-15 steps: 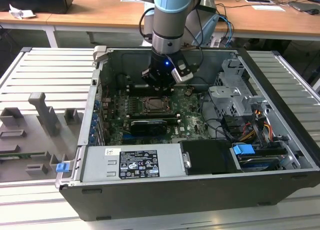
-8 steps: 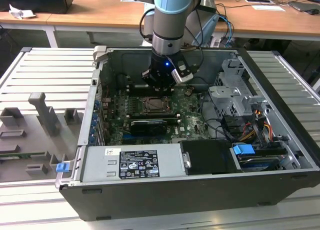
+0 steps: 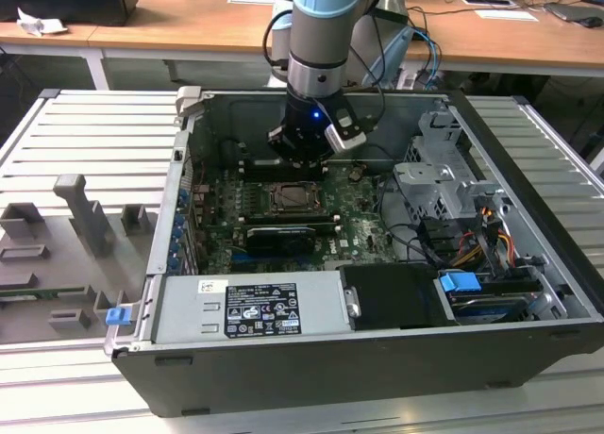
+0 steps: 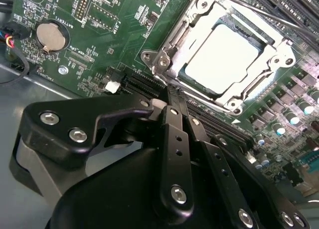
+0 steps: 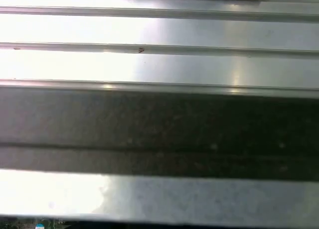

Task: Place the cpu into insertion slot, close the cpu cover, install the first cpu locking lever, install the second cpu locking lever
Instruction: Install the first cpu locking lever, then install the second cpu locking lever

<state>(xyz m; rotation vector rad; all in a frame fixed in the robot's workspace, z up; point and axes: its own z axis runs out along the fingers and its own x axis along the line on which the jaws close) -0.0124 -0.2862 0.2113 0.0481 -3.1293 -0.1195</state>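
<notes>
Exterior view: the arm comes down from the upper middle of the frame into an open computer case point(image 3: 528, 292) lying on a ribbed metal table point(image 3: 85, 132). The gripper point(image 3: 303, 163) hangs over the green circuit board point(image 3: 363, 231), just above the far edge of the insertion slot point(image 3: 300, 198), which sits near the centre of the frame. A long black expansion card point(image 3: 278, 238) lies just below the slot in the picture. A grey power supply point(image 3: 250, 307) fills the lower left of the case. A blue tab point(image 3: 461, 288) shows at the lower right among the drive bays.

In the second wrist view the gripper point(image 4: 172, 97) has its two black fingers point(image 4: 175, 139) pressed together, with nothing visible between them. Their tips stand just off one corner of the insertion slot point(image 4: 164, 59), close above a black connector on the circuit board point(image 4: 99, 40); whether they touch anything there I cannot tell. The cpu point(image 4: 224, 55) sits in the slot, its pale metal top facing up and bright with glare. The cpu cover point(image 4: 279, 55) lies flat around it, its silver frame bordering the chip on all visible sides. A round coin battery point(image 4: 52, 36) sits on the board well apart from the slot.

In the first wrist view there are pale ribbed metal bands point(image 5: 159, 64) and a dark strip point(image 5: 159, 134) between them
</notes>
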